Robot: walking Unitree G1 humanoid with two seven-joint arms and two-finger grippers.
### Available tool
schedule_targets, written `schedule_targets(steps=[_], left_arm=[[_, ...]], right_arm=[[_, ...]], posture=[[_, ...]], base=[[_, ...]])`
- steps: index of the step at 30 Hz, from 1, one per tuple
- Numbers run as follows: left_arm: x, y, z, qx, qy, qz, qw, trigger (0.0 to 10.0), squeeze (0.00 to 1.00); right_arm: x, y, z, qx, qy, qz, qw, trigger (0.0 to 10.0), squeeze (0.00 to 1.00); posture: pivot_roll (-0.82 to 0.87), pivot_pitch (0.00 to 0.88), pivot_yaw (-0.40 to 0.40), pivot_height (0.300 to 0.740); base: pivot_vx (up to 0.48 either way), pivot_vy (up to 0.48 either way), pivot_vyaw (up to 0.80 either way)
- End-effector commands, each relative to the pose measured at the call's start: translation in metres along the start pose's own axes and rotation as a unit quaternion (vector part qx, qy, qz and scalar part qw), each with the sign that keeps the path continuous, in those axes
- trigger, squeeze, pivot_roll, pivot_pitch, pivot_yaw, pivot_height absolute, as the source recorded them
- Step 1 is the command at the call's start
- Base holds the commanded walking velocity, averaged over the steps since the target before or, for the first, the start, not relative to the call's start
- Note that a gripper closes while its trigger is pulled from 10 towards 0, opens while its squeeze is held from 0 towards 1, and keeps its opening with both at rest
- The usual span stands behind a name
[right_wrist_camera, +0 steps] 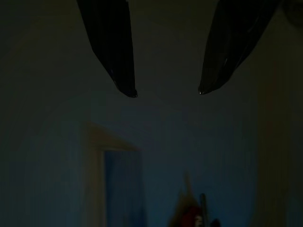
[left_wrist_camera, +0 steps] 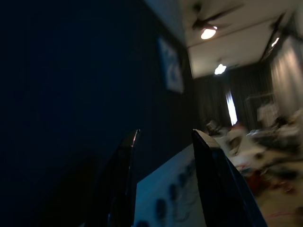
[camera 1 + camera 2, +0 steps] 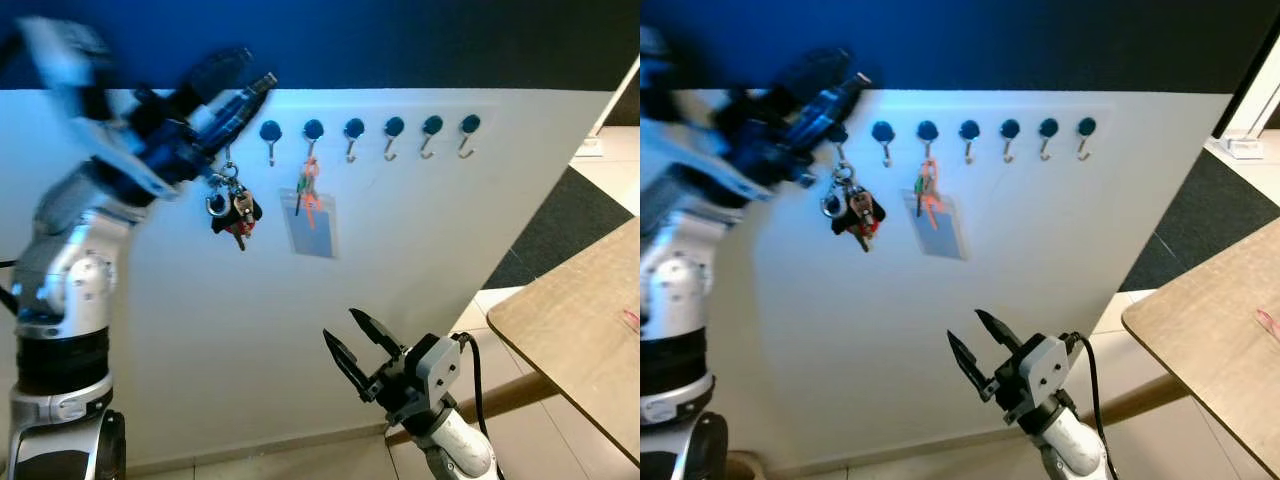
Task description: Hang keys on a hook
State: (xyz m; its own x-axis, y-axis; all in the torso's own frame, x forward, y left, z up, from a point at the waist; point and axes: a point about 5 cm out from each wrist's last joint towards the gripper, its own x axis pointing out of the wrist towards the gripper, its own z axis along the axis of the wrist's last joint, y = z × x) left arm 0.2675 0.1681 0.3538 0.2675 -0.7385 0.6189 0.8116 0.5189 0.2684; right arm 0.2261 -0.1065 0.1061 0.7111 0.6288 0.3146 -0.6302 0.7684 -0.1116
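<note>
A bunch of keys (image 3: 232, 208) with a black fob hangs against the white board (image 3: 420, 260), below the leftmost end of a row of blue-capped hooks (image 3: 354, 128). My left gripper (image 3: 255, 70) is raised, blurred, just above and left of the keys. It covers the spot they hang from. In the left wrist view the left gripper (image 2: 165, 133) is open with nothing between its fingers. Low in front of the board, my right gripper (image 3: 340, 324) is open and empty, pointing up at the board.
A clear badge holder (image 3: 310, 225) on an orange lanyard hangs from the second hook to the right of the keys. Several hooks to its right are bare. A wooden table (image 3: 570, 330) stands at the right, with dark carpet (image 3: 570, 225) behind it.
</note>
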Motion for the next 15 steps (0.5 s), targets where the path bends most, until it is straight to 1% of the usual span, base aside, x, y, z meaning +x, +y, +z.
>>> schedule_targets(steps=[1, 2, 3, 4, 5, 6, 7, 8, 9, 10, 11, 12, 13, 14, 15], left_arm=[[-0.001, -0.01, 0.0, -0.047, -0.024, -0.03, 0.998, 10.0, 0.0], [-0.001, -0.01, 0.0, -0.047, -0.024, -0.03, 0.998, 10.0, 0.0], [-0.001, -0.013, 0.001, -0.061, -0.031, -0.041, 0.997, 10.0, 0.0], [-0.005, -0.021, -0.001, -0.086, -0.031, -0.07, 0.993, 10.0, 0.0], [-0.005, -0.021, -0.001, -0.086, -0.031, -0.07, 0.993, 10.0, 0.0], [-0.011, -0.029, -0.004, -0.105, -0.021, -0.101, 0.989, 10.0, 0.0], [-0.014, -0.035, -0.006, -0.116, -0.013, -0.12, 0.986, 10.0, 0.0], [-0.014, -0.035, -0.006, -0.116, -0.013, -0.12, 0.986, 10.0, 0.0], [-0.034, -0.056, -0.033, -0.143, 0.118, -0.166, 0.969, 10.0, 0.0], [-0.034, -0.056, -0.033, -0.143, 0.118, -0.166, 0.969, 10.0, 0.0], [-0.054, -0.069, -0.063, -0.14, 0.256, -0.187, 0.938, 10.0, 0.0], [-0.072, -0.08, -0.081, -0.143, 0.346, -0.206, 0.904, 10.0, 0.0], [-0.072, -0.08, -0.081, -0.143, 0.346, -0.206, 0.904, 10.0, 0.0], [-0.097, -0.091, -0.102, -0.164, 0.431, -0.212, 0.862, 10.0, 0.0], [-0.119, -0.1, -0.117, -0.185, 0.474, -0.205, 0.836, 10.0, 0.0]], right_arm=[[-0.004, -0.002, 0.001, 0.002, 0.002, -0.005, 1.0, 10.0, 0.0], [-0.004, -0.002, 0.001, 0.002, 0.002, -0.005, 1.0, 10.0, 0.0], [-0.004, -0.002, 0.001, 0.002, 0.003, -0.005, 1.0, 10.0, 0.0], [-0.004, -0.002, 0.001, 0.002, 0.004, -0.004, 1.0, 10.0, 0.0], [-0.004, -0.002, 0.001, 0.002, 0.004, -0.004, 1.0, 10.0, 0.0], [-0.004, -0.002, 0.0, 0.002, 0.005, -0.004, 1.0, 10.0, 0.0], [-0.005, -0.002, 0.0, 0.002, 0.006, -0.003, 1.0, 10.0, 0.0], [-0.005, -0.002, 0.0, 0.002, 0.006, -0.003, 1.0, 10.0, 0.0], [-0.007, -0.002, -0.002, 0.002, 0.012, -0.003, 1.0, 10.0, 0.0], [-0.007, -0.002, -0.002, 0.002, 0.012, -0.003, 1.0, 10.0, 0.0], [-0.008, -0.003, -0.007, 0.001, 0.027, -0.002, 1.0, 10.0, 0.0], [-0.01, -0.003, -0.01, 0.001, 0.038, -0.001, 0.999, 10.0, 0.0], [-0.01, -0.003, -0.01, 0.001, 0.038, -0.001, 0.999, 10.0, 0.0], [-0.012, -0.002, -0.017, -0.002, 0.056, 0.002, 0.998, 10.0, 0.0], [-0.015, -0.003, -0.025, 0.003, 0.078, 0.001, 0.997, 10.0, 0.0]], posture=[[0.07, 0.064, -0.063, 0.74], [0.07, 0.064, -0.063, 0.74], [0.07, 0.066, -0.064, 0.74], [0.07, 0.069, -0.065, 0.74], [0.07, 0.069, -0.065, 0.74], [0.07, 0.07, -0.065, 0.74], [0.07, 0.071, -0.065, 0.74], [0.07, 0.071, -0.065, 0.74], [0.07, 0.073, -0.064, 0.74], [0.07, 0.073, -0.064, 0.74], [0.07, 0.073, -0.061, 0.74], [0.07, 0.073, -0.061, 0.74], [0.07, 0.073, -0.061, 0.74], [0.07, 0.074, -0.06, 0.74], [0.07, 0.073, -0.061, 0.74]], base=[[0.0, 0.0, 0.0], [0.0, 0.0, 0.0], [0.0, 0.0, 0.0], [0.0, 0.0, 0.0], [0.0, 0.0, 0.0], [0.0, 0.0, 0.0], [0.0, 0.0, 0.0], [0.0, 0.0, 0.0], [0.0, 0.0, 0.0], [0.0, 0.0, 0.0], [0.0, 0.0, 0.0], [0.0, 0.0, 0.0], [0.0, 0.0, 0.0], [0.0, 0.0, 0.0], [0.0, 0.0, 0.0]])
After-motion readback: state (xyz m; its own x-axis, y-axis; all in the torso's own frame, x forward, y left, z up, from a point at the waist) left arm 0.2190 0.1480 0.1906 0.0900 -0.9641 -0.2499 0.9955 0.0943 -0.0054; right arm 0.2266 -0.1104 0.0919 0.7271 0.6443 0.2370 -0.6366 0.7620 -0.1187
